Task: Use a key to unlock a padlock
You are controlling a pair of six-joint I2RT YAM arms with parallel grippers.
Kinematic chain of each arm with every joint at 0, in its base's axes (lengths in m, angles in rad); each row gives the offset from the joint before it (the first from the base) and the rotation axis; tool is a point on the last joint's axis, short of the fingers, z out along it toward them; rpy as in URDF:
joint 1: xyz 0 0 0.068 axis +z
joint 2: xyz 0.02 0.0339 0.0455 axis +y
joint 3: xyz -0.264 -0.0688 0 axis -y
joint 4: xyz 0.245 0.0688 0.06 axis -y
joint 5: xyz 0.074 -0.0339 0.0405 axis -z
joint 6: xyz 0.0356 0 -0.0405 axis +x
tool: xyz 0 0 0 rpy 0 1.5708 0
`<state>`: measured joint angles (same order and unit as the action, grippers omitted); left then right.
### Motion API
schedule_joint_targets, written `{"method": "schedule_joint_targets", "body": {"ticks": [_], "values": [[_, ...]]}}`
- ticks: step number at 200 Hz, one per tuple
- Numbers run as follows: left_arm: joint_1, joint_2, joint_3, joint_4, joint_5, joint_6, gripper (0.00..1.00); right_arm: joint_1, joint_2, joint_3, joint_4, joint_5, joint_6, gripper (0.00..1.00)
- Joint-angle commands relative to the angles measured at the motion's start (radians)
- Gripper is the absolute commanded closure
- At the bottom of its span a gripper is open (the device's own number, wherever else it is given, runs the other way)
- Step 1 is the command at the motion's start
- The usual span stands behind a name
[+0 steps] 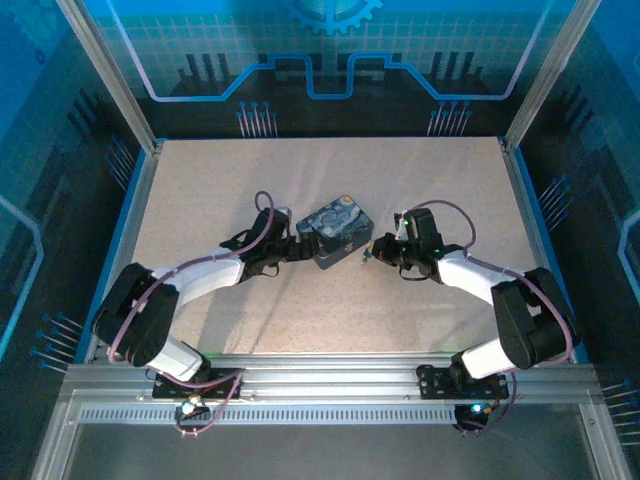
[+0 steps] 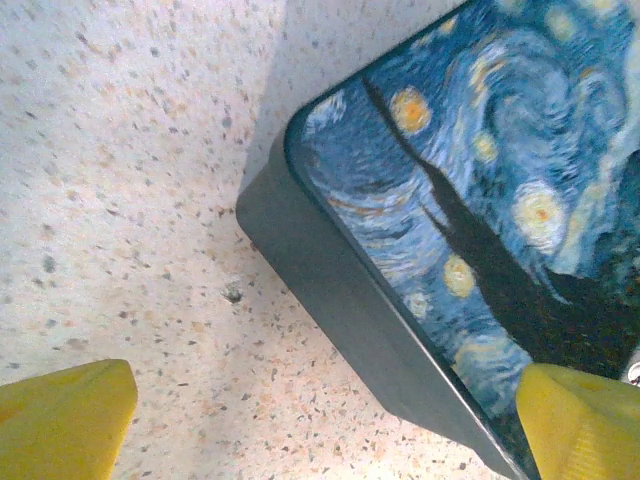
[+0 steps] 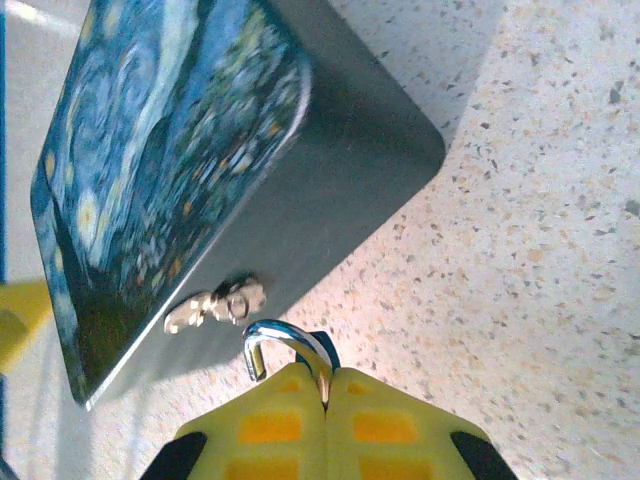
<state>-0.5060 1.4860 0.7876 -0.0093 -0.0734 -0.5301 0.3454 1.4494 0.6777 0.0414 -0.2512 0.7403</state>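
Note:
My right gripper (image 3: 325, 385) is shut on the padlock (image 3: 285, 335). Only the lock's shiny curved shackle and a bit of blue stick out past the yellow fingertips, just in front of the tin's grey side. The key is hidden or out of view. In the top view the right gripper (image 1: 372, 252) sits at the right side of the dark blue swirl-painted tin (image 1: 337, 230). My left gripper (image 1: 300, 248) is at the tin's left side. Its jaws (image 2: 330, 420) stand wide open with nothing held, one yellow finger (image 2: 65, 415) over bare table and the other beside the tin's lid (image 2: 470, 200).
A small silvery latch piece with a ring (image 3: 215, 305) sits on the tin's grey side wall (image 3: 340, 170), close to the shackle. The speckled beige table (image 1: 300, 330) spreads all around, fenced by metal frame posts and a rail along the near edge.

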Motion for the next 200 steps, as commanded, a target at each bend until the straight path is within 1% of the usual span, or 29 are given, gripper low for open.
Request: {"method": "schedule_joint_targets", "body": {"ticks": [1,21,42,66,88,134,173,200], "values": [[0.026,-0.085,-0.021,-0.044,-0.029,0.056,0.01,-0.012,-0.054,0.024,-0.147,-0.06,-0.206,0.95],[0.051,-0.144,-0.042,-0.044,-0.014,0.059,0.01,-0.013,-0.079,0.019,-0.197,-0.13,-0.271,0.95],[0.062,-0.21,-0.067,-0.035,-0.022,0.074,0.01,-0.009,-0.109,-0.003,-0.229,-0.193,-0.304,0.96],[0.065,-0.277,-0.097,-0.014,-0.031,0.102,0.01,0.015,-0.122,-0.028,-0.268,-0.243,-0.316,0.96],[0.066,-0.319,-0.108,-0.021,-0.032,0.132,0.01,0.036,-0.115,-0.066,-0.255,-0.273,-0.303,0.96],[0.067,-0.398,-0.135,-0.056,-0.064,0.141,0.01,0.061,-0.031,-0.093,-0.221,-0.303,-0.294,0.94],[0.073,-0.449,-0.151,-0.073,-0.073,0.141,0.01,0.063,0.025,-0.098,-0.186,-0.281,-0.279,0.93],[0.076,-0.467,-0.157,-0.085,-0.079,0.143,0.01,0.061,0.049,-0.098,-0.184,-0.259,-0.274,0.9]]}}
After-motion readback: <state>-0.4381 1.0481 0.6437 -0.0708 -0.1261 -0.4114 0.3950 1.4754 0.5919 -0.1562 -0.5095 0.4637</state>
